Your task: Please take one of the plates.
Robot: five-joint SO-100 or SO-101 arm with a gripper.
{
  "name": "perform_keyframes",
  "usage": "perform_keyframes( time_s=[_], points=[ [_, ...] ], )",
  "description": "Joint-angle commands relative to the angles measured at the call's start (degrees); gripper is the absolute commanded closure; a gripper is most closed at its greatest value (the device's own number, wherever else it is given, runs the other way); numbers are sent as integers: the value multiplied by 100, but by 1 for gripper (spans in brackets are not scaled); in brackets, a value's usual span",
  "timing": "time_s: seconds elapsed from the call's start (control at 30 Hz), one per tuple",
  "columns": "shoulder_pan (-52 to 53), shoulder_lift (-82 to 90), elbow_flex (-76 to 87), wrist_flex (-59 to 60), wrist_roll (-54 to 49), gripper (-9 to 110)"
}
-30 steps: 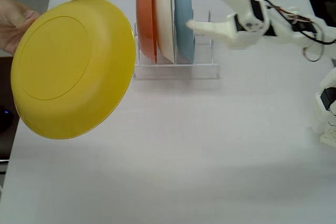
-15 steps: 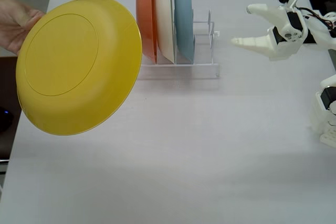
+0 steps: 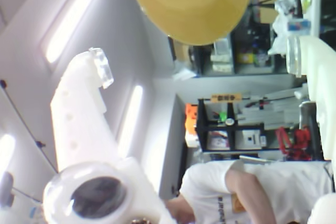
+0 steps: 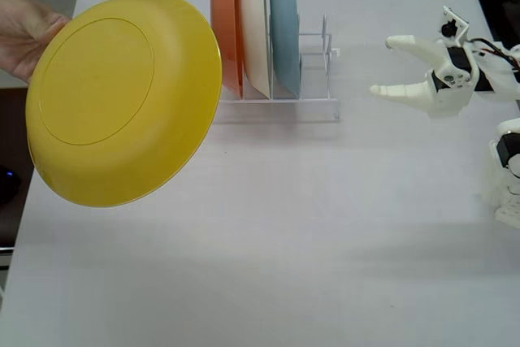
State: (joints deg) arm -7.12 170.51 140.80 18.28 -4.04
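Note:
A bare hand (image 4: 24, 30) at the left edge of the fixed view holds the yellow plate (image 4: 122, 99) tilted in the air, its base ring facing the camera. Far across the table on the right, my gripper (image 4: 382, 67) is open, with nothing between its white fingers, which point left toward the rack. The wrist view looks across the room: one white finger (image 3: 79, 114) runs up the left side, and the underside of the plate (image 3: 191, 3) fills the top.
A clear rack (image 4: 276, 107) at the back centre holds an orange plate (image 4: 226, 26), a cream-white plate (image 4: 254, 26) and a light blue plate (image 4: 285, 30) on edge. The arm's base (image 4: 508, 176) stands at the right edge. A person in a white shirt (image 3: 252, 192) shows in the wrist view.
My gripper has drawn back to the right, away from the rack and the blue plate, still open. The hand-held yellow plate has shifted slightly to the right.

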Motion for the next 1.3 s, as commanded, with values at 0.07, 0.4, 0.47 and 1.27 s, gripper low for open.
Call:
perform_keyframes(
  time_s=[0.07,0.4,0.47,1.27],
  points=[
    [-9,809,545,123,88,59],
    [-9,1749,1538,229,167,60],
    [-9,1854,1696,229,158,60],
    [18,1890,3419,149,466,69]
  ],
)
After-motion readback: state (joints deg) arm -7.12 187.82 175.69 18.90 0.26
